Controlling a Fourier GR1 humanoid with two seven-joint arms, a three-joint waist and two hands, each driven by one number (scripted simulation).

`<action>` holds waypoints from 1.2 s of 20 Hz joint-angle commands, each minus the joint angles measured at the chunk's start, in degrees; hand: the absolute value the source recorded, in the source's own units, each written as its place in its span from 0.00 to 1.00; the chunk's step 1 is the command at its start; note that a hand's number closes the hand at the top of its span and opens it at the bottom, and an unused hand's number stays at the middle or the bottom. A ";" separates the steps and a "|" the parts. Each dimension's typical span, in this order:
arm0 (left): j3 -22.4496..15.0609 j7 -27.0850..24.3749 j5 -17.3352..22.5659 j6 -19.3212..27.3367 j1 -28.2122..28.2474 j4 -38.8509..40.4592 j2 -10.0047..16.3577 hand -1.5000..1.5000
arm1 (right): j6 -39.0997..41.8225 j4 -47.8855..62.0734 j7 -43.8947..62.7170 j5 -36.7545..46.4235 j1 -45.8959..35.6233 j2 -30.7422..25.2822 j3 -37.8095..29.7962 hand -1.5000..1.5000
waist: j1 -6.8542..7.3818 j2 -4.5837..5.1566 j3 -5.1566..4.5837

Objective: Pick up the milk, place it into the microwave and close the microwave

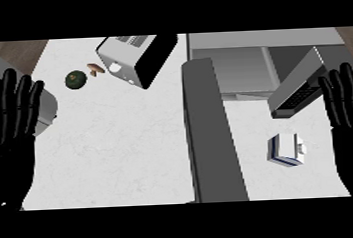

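1. Head view, L hand (14, 128): at left edge, fingers straight, pointing up, slightly spread, nothing in it. Resting.
2. R hand (346, 118): at right edge, fingers straight and up, close together w/ small gaps, nothing held. Resting.
3. Milk (288, 149): white carton w/ blue edging, on the counter (122, 153), right side, between the long grey slab (214, 139) and R hand, touching neither. Can't tell if it's upright or on its side.
4. Microwave (229, 71): grey box, top right. Its door (300, 88) is swung open, the long grey slab mid-view, well away from R fingertips. Milk sits outside the microwave, to the right of the open door.
5. Grey slab runs top to bottom mid-counter, w/ milk to its right.
6. Left of slab: toaster (136, 60) near top, white/black, tilted in view. Beside it a round green item (75, 79) and a small brown item (96, 69), both well apart from L hand.
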 commanded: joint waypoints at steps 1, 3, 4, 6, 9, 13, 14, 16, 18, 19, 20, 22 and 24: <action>1.14 0.80 0.67 -0.31 3.77 -3.96 -0.28 0.00 | -1.80 0.01 0.87 2.84 -2.20 1.64 2.49 0.00 | -0.78 0.08 -0.10; -0.37 1.32 -2.77 1.39 2.09 -1.40 -1.22 0.00 | 0.46 -3.01 -0.28 0.29 2.59 0.11 -0.01 0.00 | -1.03 0.08 -0.08; -0.44 0.65 -4.07 2.12 2.52 -1.04 -1.38 0.00 | -3.73 -3.32 -4.96 6.90 6.34 3.44 7.97 0.00 | -1.04 0.06 -0.09; -2.11 3.52 -5.34 2.56 7.53 -6.38 -2.11 0.00 | -2.86 -4.05 -5.91 5.63 8.77 3.49 7.02 0.00 | -0.94 0.00 -0.07; -1.58 4.52 3.66 3.26 6.78 -0.46 -5.16 0.00 | 2.32 -2.49 4.51 -4.28 3.57 3.54 11.17 0.00 | -0.75 0.07 -0.13; -1.34 5.16 4.73 1.36 12.46 -4.93 -5.23 0.00 | 0.29 -4.29 2.27 -2.98 6.98 3.56 15.33 0.00 | -0.80 0.02 -0.09; -0.26 1.59 6.71 -0.91 15.54 -5.21 -4.84 0.00 | 2.97 -6.60 4.07 -5.42 7.84 2.94 12.21 0.00 | -0.82 0.02 -0.10; 0.95 4.70 7.09 -0.30 16.30 -8.30 -3.21 0.00 | 0.53 -6.79 1.46 -1.78 10.69 3.57 17.40 0.00 | -0.85 0.02 -0.09; -1.05 0.92 5.52 -0.82 17.88 -6.15 -4.60 0.00 | -1.99 -6.94 1.25 0.06 11.03 3.57 16.68 0.00 | -0.89 0.04 -0.09; -0.50 2.25 7.65 -1.56 19.79 -8.53 -4.31 0.00 | -2.23 -2.64 -2.56 -0.22 8.73 3.58 14.26 0.00 | -0.72 0.05 -0.09; -3.52 -1.81 4.99 -0.91 23.59 -9.31 -5.26 0.00 | -6.48 -3.95 -1.03 3.51 8.33 3.58 17.45 0.00 | -0.58 0.00 -0.10; -2.75 -1.81 6.06 -1.11 22.18 -7.55 -5.28 0.00 | -7.10 -4.40 2.48 3.29 7.29 3.57 14.79 0.00 | -0.69 0.05 -0.11; -4.36 -4.97 5.60 -1.23 25.43 -6.73 -5.28 0.00 | -7.29 -5.92 3.63 4.25 7.96 3.56 13.97 0.00 | -0.67 0.03 -0.12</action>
